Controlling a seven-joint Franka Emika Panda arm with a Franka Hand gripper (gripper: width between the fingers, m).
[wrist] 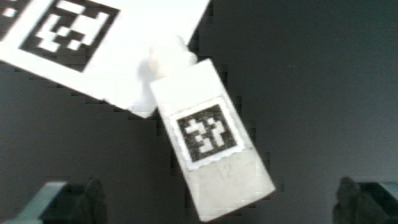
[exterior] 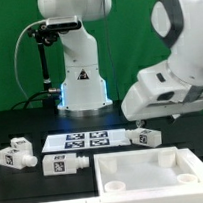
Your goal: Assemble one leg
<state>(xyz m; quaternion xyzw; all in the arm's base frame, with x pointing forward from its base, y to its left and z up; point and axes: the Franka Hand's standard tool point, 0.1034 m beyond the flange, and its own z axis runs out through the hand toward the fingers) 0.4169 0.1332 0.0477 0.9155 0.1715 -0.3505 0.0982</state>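
A leg (exterior: 146,136), a small white block with a black-and-white tag, lies on the black table at the marker board's (exterior: 88,140) end on the exterior view's right. My gripper (exterior: 138,123) hangs just above it. In the wrist view the leg (wrist: 210,130) lies slanted, its narrower stub (wrist: 169,63) pointing toward the marker board (wrist: 63,40). My gripper (wrist: 217,205) is open, with its dark fingertips (wrist: 71,200) standing wide apart on either side of the leg's far end, not touching it.
Three more legs (exterior: 14,154) (exterior: 63,164) lie on the exterior view's left. A large flat white panel with a raised rim (exterior: 146,165) lies in front. The robot's base (exterior: 83,86) stands behind the marker board.
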